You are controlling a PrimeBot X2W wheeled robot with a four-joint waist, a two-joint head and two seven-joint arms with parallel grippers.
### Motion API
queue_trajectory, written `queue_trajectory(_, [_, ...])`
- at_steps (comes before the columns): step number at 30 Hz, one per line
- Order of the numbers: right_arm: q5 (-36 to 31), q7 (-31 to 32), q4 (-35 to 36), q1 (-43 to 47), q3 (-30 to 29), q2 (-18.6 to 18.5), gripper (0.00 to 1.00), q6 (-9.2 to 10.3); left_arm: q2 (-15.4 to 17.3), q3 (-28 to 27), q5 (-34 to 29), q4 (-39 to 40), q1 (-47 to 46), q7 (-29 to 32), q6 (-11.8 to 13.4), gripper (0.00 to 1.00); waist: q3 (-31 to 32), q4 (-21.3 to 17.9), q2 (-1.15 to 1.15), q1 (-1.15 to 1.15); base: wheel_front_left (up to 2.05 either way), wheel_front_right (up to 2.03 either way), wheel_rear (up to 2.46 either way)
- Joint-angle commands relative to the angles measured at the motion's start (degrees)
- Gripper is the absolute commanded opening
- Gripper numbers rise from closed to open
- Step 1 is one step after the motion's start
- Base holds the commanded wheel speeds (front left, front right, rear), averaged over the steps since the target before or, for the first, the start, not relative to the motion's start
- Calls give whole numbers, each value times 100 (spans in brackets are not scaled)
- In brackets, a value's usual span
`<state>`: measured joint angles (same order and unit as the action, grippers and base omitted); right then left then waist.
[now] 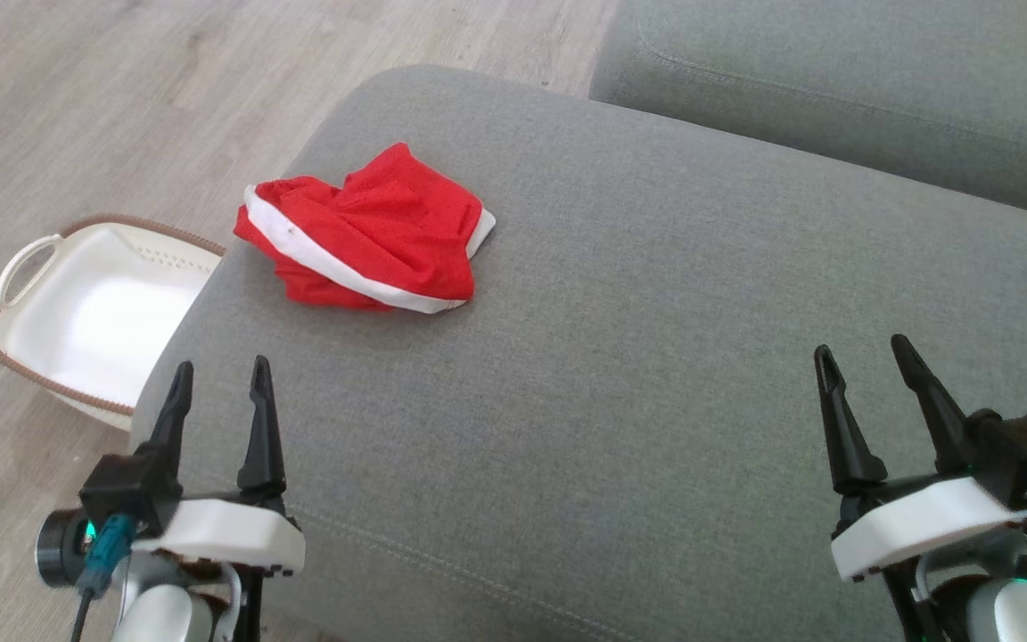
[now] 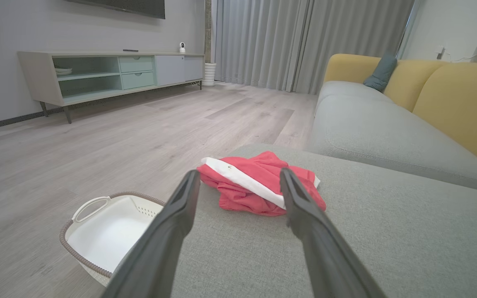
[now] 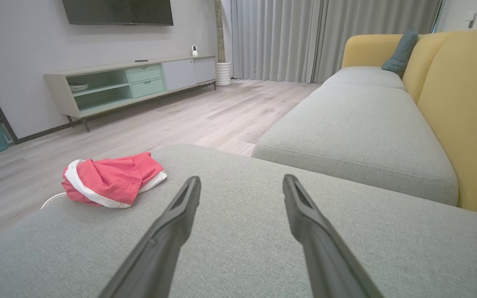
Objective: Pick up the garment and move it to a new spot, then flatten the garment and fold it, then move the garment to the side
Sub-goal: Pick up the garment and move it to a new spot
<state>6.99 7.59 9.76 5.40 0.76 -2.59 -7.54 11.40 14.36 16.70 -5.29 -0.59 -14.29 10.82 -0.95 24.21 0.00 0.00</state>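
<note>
Left gripper (image 1: 221, 366) fingers spread, empty, over near-left corner of grey cushion (image 1: 620, 374). Right gripper (image 1: 861, 346) likewise spread, empty, well apart to its right. Red-and-white garment (image 1: 362, 232) lies crumpled ahead of left gripper, untouched: likely nothing done; pick-up, flattening, folding, shifting aside all left. Cushion edge just left of garment, basket (image 1: 94, 312) on floor (image 1: 77, 107) below. Broad bare cushion between grippers for spreading.

No text, brand or number is legible. A dark speck on the garment (image 1: 380, 223) is too small to read.
</note>
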Motion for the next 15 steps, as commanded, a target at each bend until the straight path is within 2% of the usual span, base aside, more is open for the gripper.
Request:
queue_trajectory(1, [5, 14, 219, -157, 132, -29, 100, 5, 22, -230, -53, 199, -295, -70, -17, 100, 2, 8, 0, 0, 0, 0, 0])
queue_trajectory(11, [-3, 50, 209, -207, 185, -29, 100, 5, -114, -410, -141, 191, -351, -71, -142, 100, -78, -19, 0, 0, 0, 0, 0])
queue_trajectory(15, [-20, 93, 247, -256, 216, -29, 100, 5, -198, -501, -187, 256, -425, -71, -284, 100, -192, -88, 0, 0, 0, 0, 0])
